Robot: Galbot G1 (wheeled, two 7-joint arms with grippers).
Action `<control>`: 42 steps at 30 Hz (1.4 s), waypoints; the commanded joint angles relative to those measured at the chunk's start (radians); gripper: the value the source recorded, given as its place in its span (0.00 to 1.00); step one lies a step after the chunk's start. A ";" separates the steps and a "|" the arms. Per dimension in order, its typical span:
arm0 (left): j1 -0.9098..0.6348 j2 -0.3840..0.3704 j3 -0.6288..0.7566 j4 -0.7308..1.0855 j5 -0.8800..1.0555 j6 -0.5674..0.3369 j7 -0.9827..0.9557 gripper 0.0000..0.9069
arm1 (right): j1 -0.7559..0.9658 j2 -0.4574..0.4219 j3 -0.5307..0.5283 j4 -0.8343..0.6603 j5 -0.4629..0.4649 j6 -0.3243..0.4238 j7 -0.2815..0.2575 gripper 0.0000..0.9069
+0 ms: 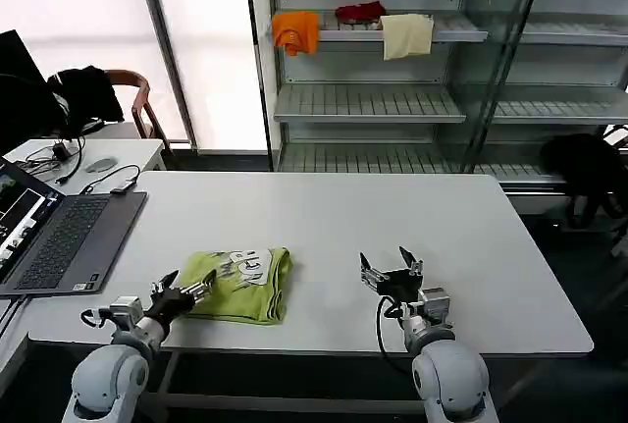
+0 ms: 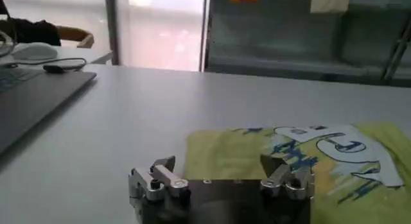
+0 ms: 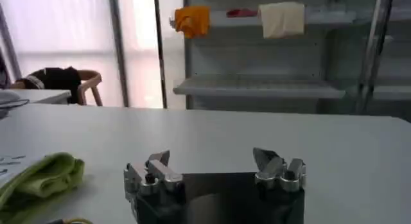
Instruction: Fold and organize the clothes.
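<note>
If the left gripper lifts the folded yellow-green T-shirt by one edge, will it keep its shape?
Probably not: the T-shirt is soft folded cloth, so it would likely droop and unfold. It looks light and should slide easily on the smooth table.

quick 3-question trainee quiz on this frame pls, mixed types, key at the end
1. True or false: the left gripper is shut on the T-shirt.
2. Which cloth hangs from the shelf rack nearest the window? A) cream cloth B) orange cloth C) red cloth
3. Fill in: the right gripper is open over bare ____, well apart from the shirt.

Key
1. False. It is open, at the near left edge of the folded shirt, one finger over the cloth.
2. B
3. table
</note>
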 commanded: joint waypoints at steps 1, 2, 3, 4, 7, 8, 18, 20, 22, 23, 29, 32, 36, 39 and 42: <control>0.002 -0.007 -0.003 0.025 -0.020 -0.006 0.004 1.00 | 0.001 0.002 -0.001 -0.005 -0.003 0.002 0.000 1.00; 0.002 -0.008 -0.003 0.026 -0.025 -0.008 0.004 1.00 | 0.002 0.002 -0.002 -0.006 -0.003 0.002 0.000 1.00; 0.003 -0.010 -0.004 0.027 -0.030 -0.008 0.004 1.00 | 0.003 0.003 -0.003 -0.006 -0.003 0.003 0.000 1.00; 0.003 -0.012 -0.005 0.028 -0.037 -0.010 0.005 1.00 | 0.003 0.003 -0.004 -0.006 -0.003 0.002 0.000 1.00; 0.004 -0.012 -0.010 0.026 -0.064 -0.014 0.006 1.00 | 0.005 0.003 -0.004 -0.006 -0.003 0.003 0.000 1.00; 0.004 -0.012 -0.012 0.025 -0.072 -0.015 0.006 1.00 | 0.005 0.003 -0.004 -0.006 -0.003 0.003 0.000 1.00; 0.006 -0.003 -0.027 0.034 -0.141 -0.014 0.010 0.69 | 0.002 0.005 -0.003 -0.003 -0.006 0.005 0.000 1.00; 0.009 -0.005 -0.022 0.036 -0.130 -0.013 0.010 0.50 | 0.002 0.006 -0.004 -0.002 -0.007 0.005 0.001 1.00; 0.008 -0.007 -0.020 0.038 -0.123 -0.010 0.010 0.44 | 0.001 0.007 -0.004 -0.001 -0.007 0.005 0.001 1.00; 0.007 -0.009 -0.018 0.039 -0.121 -0.010 0.010 0.42 | 0.001 0.007 -0.004 0.000 -0.008 0.006 0.001 1.00; 0.005 -0.012 -0.013 0.047 -0.124 -0.010 0.010 0.02 | -0.003 0.006 -0.001 0.002 -0.008 0.007 0.002 1.00; 0.006 -0.014 -0.010 0.046 -0.121 -0.017 0.008 0.01 | -0.003 0.006 0.000 0.004 -0.008 0.007 0.001 1.00; 0.006 -0.014 -0.007 0.044 -0.099 -0.036 0.007 0.01 | -0.001 0.006 -0.001 0.005 -0.008 0.007 0.002 1.00; 0.009 -0.013 -0.005 0.039 -0.078 -0.054 0.010 0.00 | 0.000 0.006 -0.002 0.004 -0.008 0.007 0.003 1.00; 0.013 -0.013 -0.007 0.030 -0.047 -0.087 0.015 0.00 | -0.001 0.006 -0.002 0.003 -0.009 0.008 0.003 1.00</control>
